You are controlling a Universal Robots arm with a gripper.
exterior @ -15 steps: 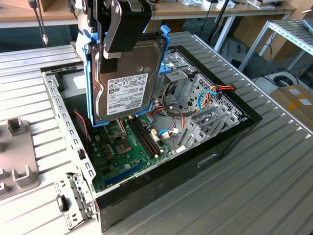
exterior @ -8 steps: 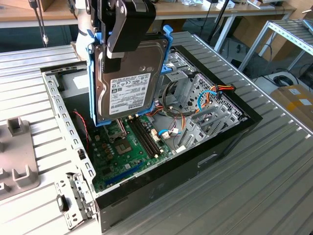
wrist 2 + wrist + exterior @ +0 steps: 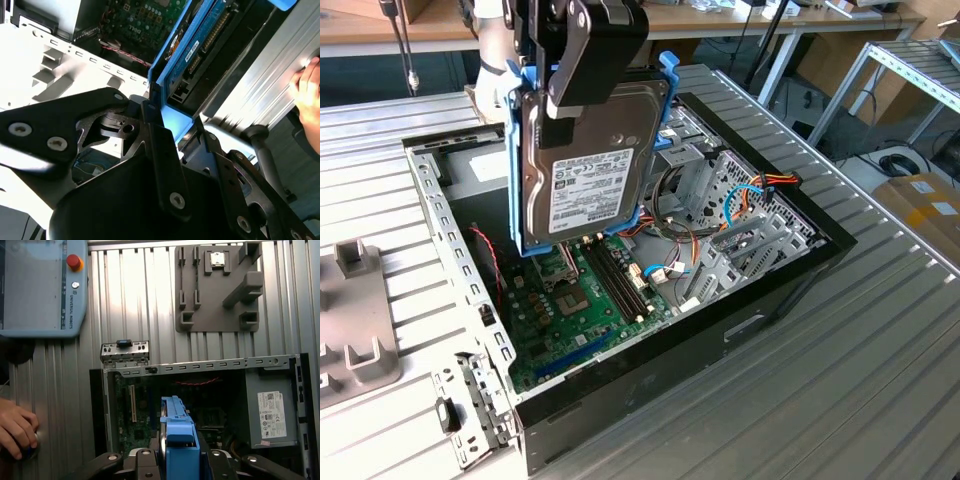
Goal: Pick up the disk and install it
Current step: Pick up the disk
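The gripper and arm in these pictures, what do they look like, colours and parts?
The gripper is matte black: flat, angular linkage plates joined by silver bolts, on a bulky, smooth black housing. The arm behind it in the exterior view is rounded and pale grey.

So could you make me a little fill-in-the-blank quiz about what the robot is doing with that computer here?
The gripper holds the disk ____ the open computer case. The plastic carrier framing the disk is ____. The motherboard inside the case is ____. In the first wrist view, the round button on the pendant is ____.
Missing words: above; blue; green; red.
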